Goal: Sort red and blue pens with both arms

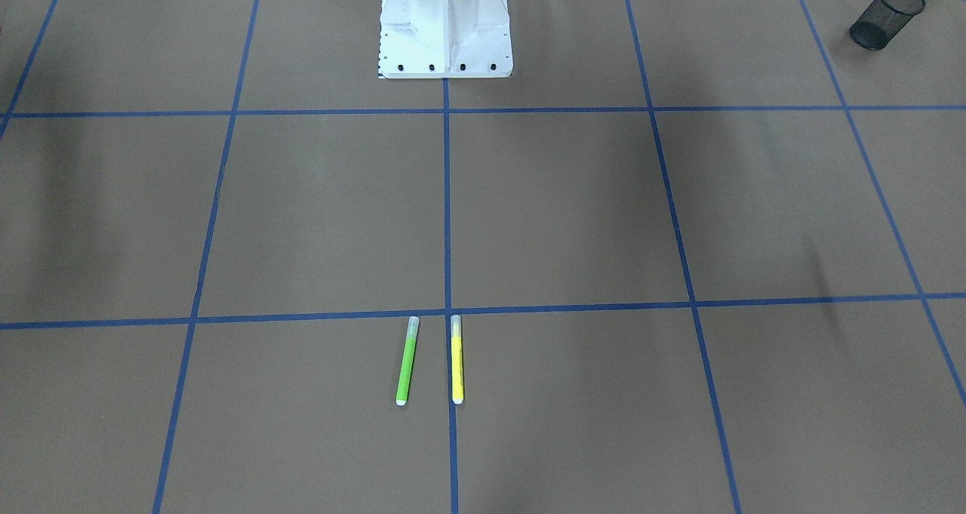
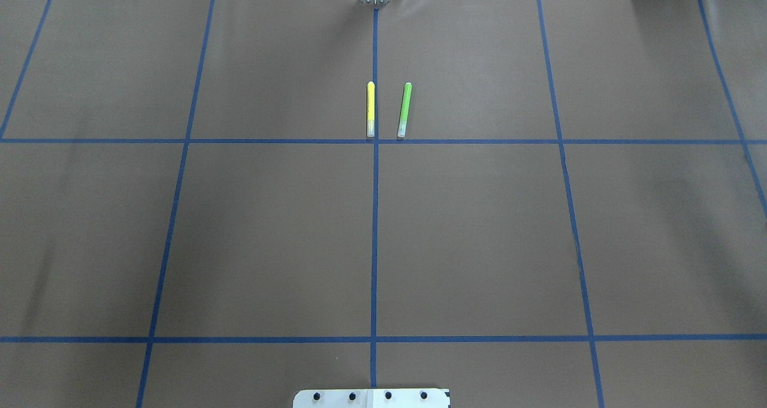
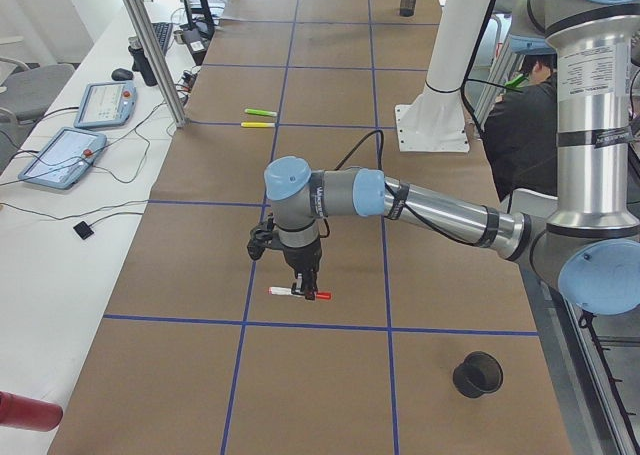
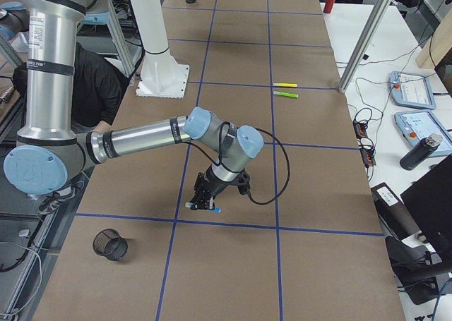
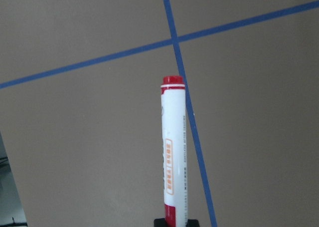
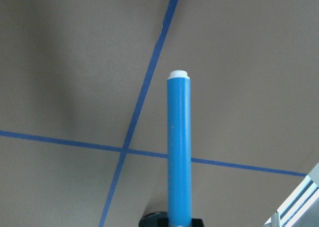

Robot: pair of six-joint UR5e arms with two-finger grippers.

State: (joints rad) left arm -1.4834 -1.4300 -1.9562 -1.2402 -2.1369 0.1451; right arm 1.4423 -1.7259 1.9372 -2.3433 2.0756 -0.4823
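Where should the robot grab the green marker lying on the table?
Probably at the middle of the green marker, coming straight down from above. It lies flat on the table, long and thin, so fingers should close across its narrow width. The yellow marker lies beside it, not touching, so a finger likely fits between.

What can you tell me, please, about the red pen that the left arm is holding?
The red pen is a slim marker with a smooth white barrel, seemingly plastic, red lettering along it and a red end. The left gripper grips it where another red part begins. It lies roughly level, low over the brown table; whether it touches the table is unclear.
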